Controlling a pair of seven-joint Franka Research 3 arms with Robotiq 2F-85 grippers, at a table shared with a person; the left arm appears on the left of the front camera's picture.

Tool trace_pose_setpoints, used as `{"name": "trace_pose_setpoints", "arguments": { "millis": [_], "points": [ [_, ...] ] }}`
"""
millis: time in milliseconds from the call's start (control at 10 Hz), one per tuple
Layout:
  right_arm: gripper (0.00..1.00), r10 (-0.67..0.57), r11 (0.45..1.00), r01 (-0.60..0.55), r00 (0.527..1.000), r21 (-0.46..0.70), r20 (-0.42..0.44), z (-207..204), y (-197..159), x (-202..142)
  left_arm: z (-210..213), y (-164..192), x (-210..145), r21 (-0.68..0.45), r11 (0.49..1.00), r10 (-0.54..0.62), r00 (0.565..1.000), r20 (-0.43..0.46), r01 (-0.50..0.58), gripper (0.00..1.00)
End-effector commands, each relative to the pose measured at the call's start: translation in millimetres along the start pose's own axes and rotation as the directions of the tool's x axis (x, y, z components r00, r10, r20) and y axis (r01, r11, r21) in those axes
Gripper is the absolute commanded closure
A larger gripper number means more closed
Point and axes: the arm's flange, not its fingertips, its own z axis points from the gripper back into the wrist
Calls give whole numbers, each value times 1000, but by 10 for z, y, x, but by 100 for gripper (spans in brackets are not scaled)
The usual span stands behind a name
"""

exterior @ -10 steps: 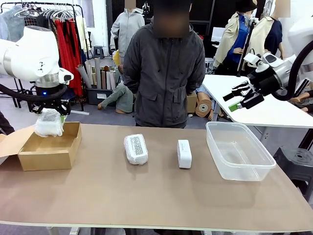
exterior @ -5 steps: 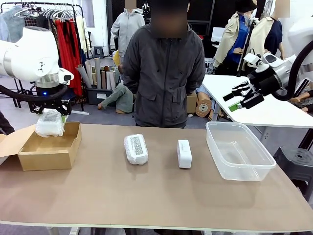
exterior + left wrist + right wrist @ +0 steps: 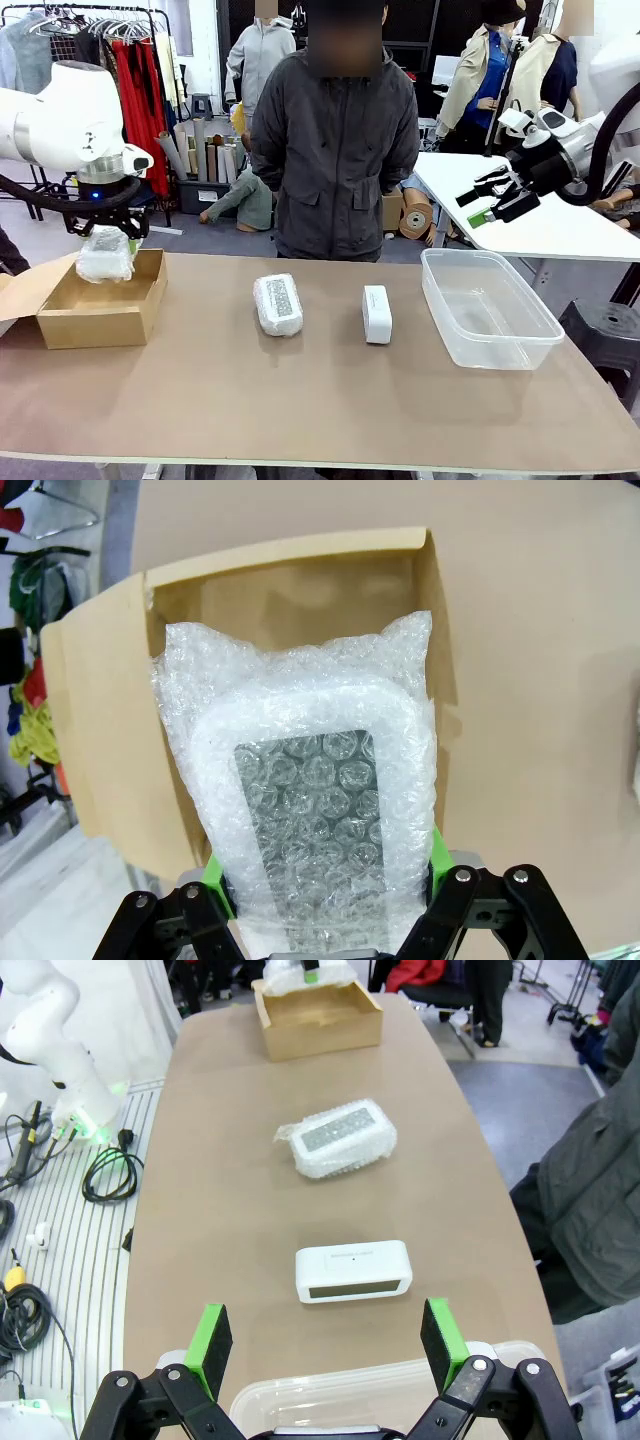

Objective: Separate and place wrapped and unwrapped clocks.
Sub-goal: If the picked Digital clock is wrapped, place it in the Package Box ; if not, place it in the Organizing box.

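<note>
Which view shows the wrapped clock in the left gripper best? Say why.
The left wrist view: the wrapped clock is close up, bubble wrap and grey face plain, above the cardboard box. The front view shows it small in the left gripper; the right wrist view, tiny and far off.

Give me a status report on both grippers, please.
Left gripper shut on wrapped clock over cardboard box. Right gripper open, raised near clear tub. Bare clock on table; nothing blocking.

Glossy white rounded left arm (image 3: 55,120), blue light (image 3: 92,187) at its six o'clock; black linkage right gripper (image 3: 325,1335), green pads (image 3: 209,1335), silver screws (image 3: 472,1365).
</note>
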Motion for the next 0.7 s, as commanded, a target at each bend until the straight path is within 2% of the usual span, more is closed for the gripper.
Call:
{"name": "trace_pose_setpoints", "arguments": {
  "millis": [0,200,600],
  "points": [
    [0,4,1000,-4,1000,0,1,1,2,17,-86,124,140,-50,999,-4,1000,5,4,100],
    [0,4,1000,-4,1000,0,1,1,2,17,-226,232,167,-55,998,12,1000,-2,-13,100],
    [0,4,1000,-4,1000,0,1,1,2,17,-434,365,122,-106,993,-49,997,-54,43,100]
  ]
}}
